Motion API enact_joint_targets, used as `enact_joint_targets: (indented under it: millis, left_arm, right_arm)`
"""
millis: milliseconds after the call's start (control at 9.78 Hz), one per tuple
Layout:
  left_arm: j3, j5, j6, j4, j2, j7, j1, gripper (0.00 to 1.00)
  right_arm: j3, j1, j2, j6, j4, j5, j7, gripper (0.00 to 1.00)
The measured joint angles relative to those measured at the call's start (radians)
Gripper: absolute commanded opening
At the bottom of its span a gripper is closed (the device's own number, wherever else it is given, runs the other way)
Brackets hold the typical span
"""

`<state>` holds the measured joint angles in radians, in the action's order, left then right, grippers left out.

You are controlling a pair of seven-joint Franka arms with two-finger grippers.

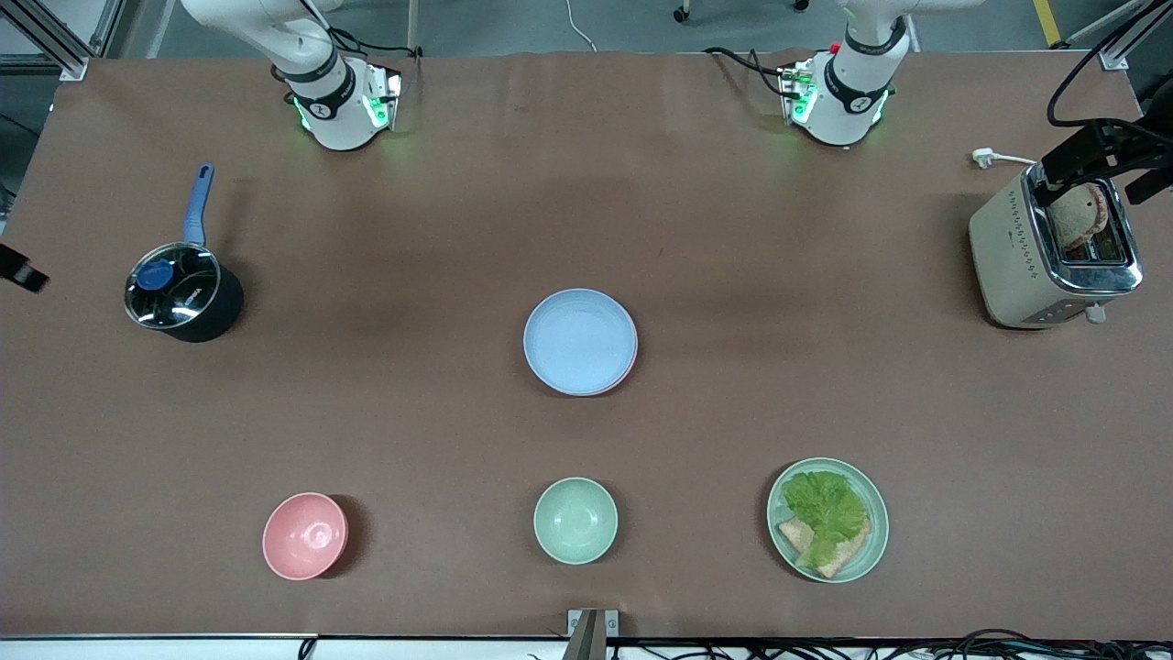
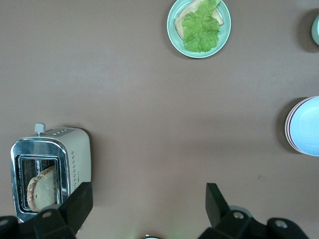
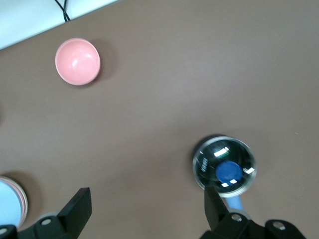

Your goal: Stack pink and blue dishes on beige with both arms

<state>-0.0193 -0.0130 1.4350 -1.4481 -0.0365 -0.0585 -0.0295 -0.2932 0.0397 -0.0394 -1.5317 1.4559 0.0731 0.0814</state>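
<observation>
One stack (image 1: 580, 342): blue plate (image 1: 577, 337) topmost; two bowls nearer.

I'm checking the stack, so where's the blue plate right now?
In the front view the blue plate sits mid-table on top of the pink plate, farther from the camera than the green bowl.

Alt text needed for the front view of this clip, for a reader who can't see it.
A blue plate tops a stack at the middle of a brown table, a pink rim edge showing beneath it. Nearer the camera sit a pink bowl, a green bowl and a green plate of lettuce and bread. A lidded saucepan and a toaster stand at the ends.
</observation>
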Motion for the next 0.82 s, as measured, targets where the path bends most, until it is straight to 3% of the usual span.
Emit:
enact_joint_targets:
  millis: [102, 307, 818]
  left_arm:
    - [-0.001, 0.000, 0.000, 0.000, -0.001, 0.000, -0.001, 1.00]
    - [-0.002, 0.000, 0.000, 0.001, -0.003, 0.000, -0.004, 1.00]
    - [-0.001, 0.001, -0.004, 0.001, -0.003, 0.000, -0.007, 1.00]
  right_arm:
    - [0.111, -0.124, 0.018, 0.045, -0.009, 0.000, -0.027, 1.00]
    - [0.194, -0.159, 0.031, 0.072, 0.001, -0.012, -0.032, 1.00]
    - [0.180, -0.079, 0.027, 0.071, 0.006, -0.054, -0.031, 1.00]
